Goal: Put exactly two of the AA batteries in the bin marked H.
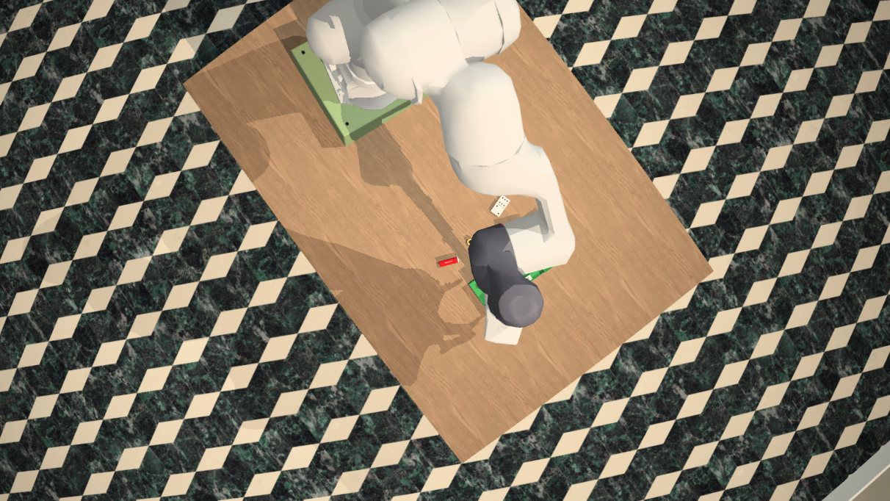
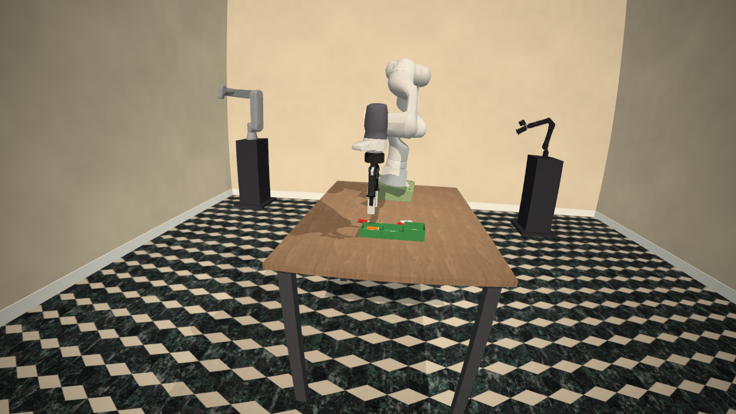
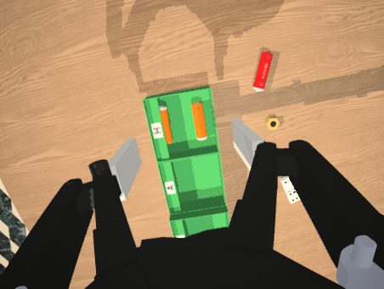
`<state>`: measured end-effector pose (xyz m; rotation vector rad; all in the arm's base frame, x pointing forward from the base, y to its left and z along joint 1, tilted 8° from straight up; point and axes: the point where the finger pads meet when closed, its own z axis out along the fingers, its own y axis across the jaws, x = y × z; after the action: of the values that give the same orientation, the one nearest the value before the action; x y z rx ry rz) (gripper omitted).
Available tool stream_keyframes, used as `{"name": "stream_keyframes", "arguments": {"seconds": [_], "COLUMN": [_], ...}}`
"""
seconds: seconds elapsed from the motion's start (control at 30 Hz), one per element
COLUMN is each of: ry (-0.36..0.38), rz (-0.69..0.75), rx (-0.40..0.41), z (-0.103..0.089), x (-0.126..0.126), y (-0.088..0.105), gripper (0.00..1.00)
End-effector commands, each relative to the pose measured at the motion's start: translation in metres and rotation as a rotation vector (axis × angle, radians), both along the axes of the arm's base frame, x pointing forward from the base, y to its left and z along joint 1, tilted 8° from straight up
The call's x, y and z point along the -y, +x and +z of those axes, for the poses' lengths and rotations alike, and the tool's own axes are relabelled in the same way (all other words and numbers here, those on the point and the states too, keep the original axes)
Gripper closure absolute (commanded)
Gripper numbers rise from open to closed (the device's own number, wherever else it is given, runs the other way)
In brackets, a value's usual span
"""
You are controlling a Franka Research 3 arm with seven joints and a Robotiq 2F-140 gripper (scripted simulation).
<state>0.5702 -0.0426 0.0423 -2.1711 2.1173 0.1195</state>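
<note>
A green row of bins (image 3: 192,169) (image 2: 406,234) (image 1: 476,290) lies on the table. Its end compartment carries a small white label on its wall and holds two orange AA batteries (image 3: 165,124) (image 3: 198,120), lying side by side; one also shows in the exterior view (image 2: 370,227). My gripper (image 3: 185,142) (image 2: 371,208) hangs above that compartment. It is open and empty, with one finger on each side of the bin row. The arm hides the gripper in the top view.
A small red object (image 3: 263,71) (image 1: 448,262) (image 2: 361,220) lies on the table beside the bins. A yellow nut (image 3: 273,122) (image 1: 469,239) and a white domino (image 3: 290,189) (image 1: 499,205) lie near it. The other compartments look empty. The arm's green base plate (image 1: 367,121) is at the far end.
</note>
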Motion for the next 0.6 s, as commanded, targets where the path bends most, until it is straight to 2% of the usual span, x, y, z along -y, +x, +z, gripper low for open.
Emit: {"name": "stream_keyframes", "arguments": {"seconds": [0.0, 0.5, 0.57], "ry": [0.002, 0.002, 0.002], "rz": [-0.004, -0.004, -0.004], "rx": [-0.014, -0.014, -0.014], "z": [0.005, 0.065, 0.065], "x": [0.001, 0.008, 0.008], "y": [-0.004, -0.004, -0.004], "gripper": [0.00, 0.00, 0.00]}}
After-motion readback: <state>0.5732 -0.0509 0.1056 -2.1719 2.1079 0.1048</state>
